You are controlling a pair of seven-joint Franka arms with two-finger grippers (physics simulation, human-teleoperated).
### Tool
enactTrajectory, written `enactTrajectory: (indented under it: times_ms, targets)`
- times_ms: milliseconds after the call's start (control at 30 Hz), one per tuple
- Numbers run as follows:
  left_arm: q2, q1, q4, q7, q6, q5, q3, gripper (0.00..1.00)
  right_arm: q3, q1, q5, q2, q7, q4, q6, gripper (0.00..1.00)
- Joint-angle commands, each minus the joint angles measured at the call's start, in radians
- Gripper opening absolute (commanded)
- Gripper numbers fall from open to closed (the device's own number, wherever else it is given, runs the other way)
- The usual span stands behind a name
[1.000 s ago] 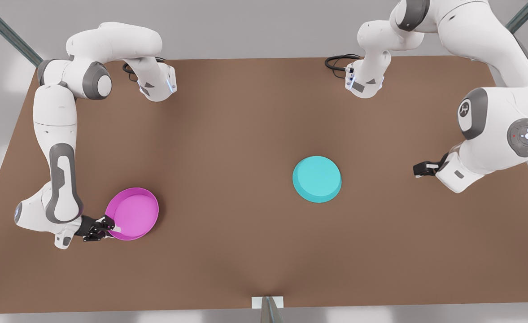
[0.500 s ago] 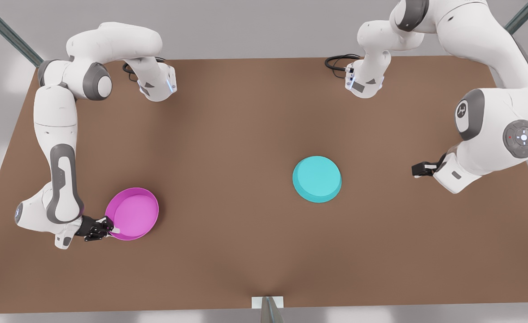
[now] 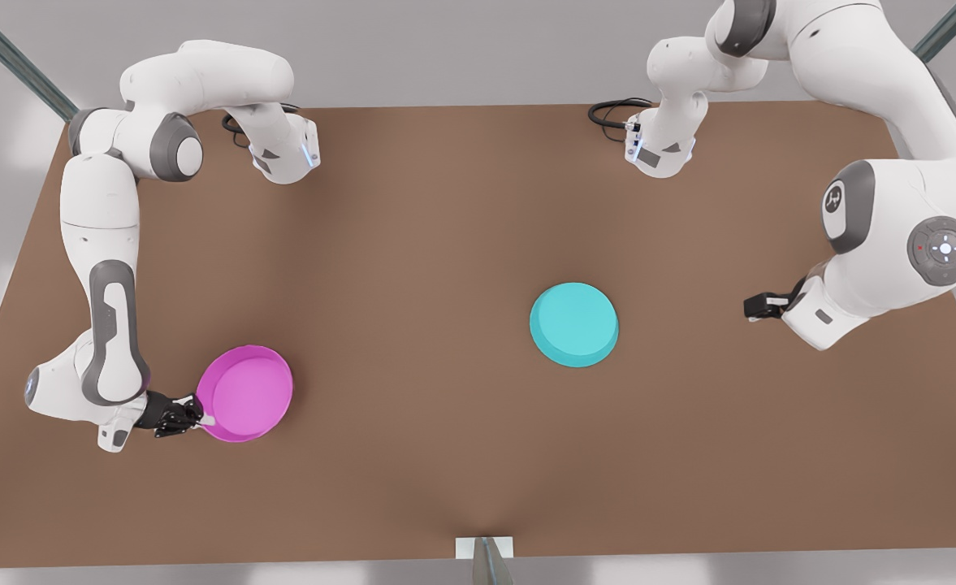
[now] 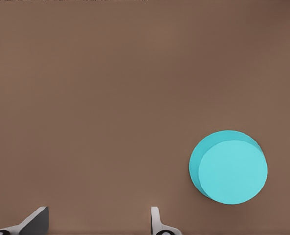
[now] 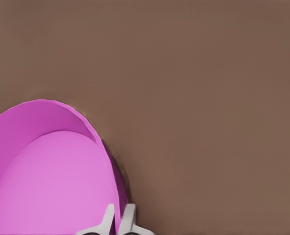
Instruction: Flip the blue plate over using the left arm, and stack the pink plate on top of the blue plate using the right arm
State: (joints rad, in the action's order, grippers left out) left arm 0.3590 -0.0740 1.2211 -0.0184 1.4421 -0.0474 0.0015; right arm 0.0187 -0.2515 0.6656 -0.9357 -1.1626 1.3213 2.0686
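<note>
The blue plate (image 3: 573, 323) lies on the brown table (image 3: 413, 244) right of the middle, its flat base facing up; it also shows in the left wrist view (image 4: 230, 169). My left gripper (image 3: 750, 307) hovers open at the front view's right, well apart from that plate, and its own camera shows it (image 4: 96, 221) holding nothing. At the front view's lower left sits the pink plate (image 3: 246, 392), hollow side up. My right gripper (image 3: 204, 419) is shut on its rim, with the fingers pinching the pink wall (image 5: 47, 181) in the right wrist view (image 5: 119, 220).
Both arm bases stand at the table's far edge, with a wide black cable loop (image 3: 612, 112) by the one on the front view's right. A small white bracket (image 3: 484, 548) sits at the near edge. Bare table separates the two plates.
The pink plate has shifted slightly toward the front view's right and near edge with the right gripper on its rim. The left arm has drifted a little leftward.
</note>
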Motion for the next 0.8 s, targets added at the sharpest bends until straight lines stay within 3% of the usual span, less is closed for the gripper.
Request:
enactTrajectory:
  times_ms: [0,467,633,767]
  targets:
    - [0.0,0.0,0.0,0.0,0.0,0.0,0.0,1.0,0.0,0.0,-0.003,0.0,0.001,-0.002,0.002,0.21]
    - [0.0,0.0,0.0,0.0,-0.003,-0.002,0.0,1.0,-0.009,0.0,-0.003,0.005,0.027,-0.005,-0.002,0.21]
    - [-0.002,0.0,0.0,0.0,-0.003,0.0,0.0,1.0,-0.009,0.0,-0.004,0.005,0.026,-0.005,-0.002,0.49]
    - [-0.002,0.0,0.0,0.0,-0.003,-0.002,0.0,1.0,-0.009,0.001,-0.004,0.005,0.026,-0.001,-0.001,0.56]
